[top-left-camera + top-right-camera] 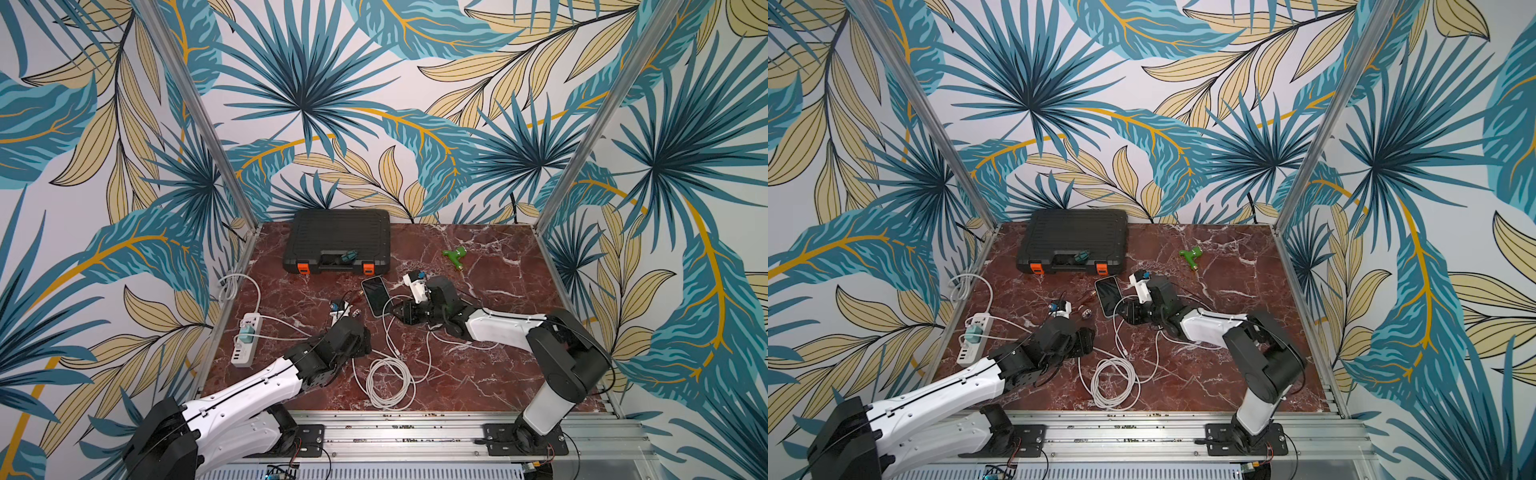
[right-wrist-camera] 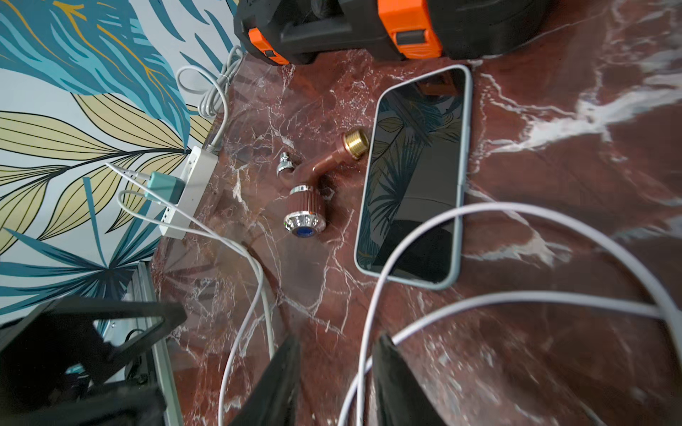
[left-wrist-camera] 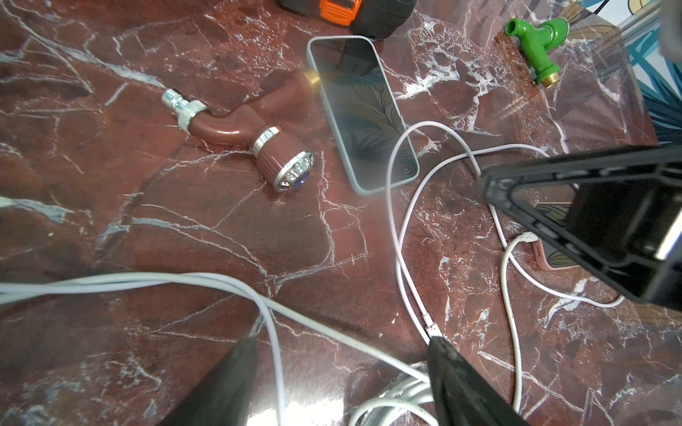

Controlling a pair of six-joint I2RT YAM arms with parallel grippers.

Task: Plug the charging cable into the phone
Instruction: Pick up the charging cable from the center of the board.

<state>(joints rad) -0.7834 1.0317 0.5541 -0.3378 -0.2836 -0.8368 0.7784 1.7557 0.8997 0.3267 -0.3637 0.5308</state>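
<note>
Wrist views show the phone (image 2: 413,177) face up on the table (image 2: 553,184), nothing plugged in, the right hand (image 2: 339,337) open astride a strand of charging cable (image 2: 369,332) without gripping it, and the left hand (image 3: 343,341), likewise open and empty, beside the loose plug (image 3: 430,326), so insertion is judged outstanding.

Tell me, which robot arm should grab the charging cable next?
Probably right: the right fingers straddle the white cable close to the phone. The left fingers stand wide, with the plug beside one tip, not between them.
</note>
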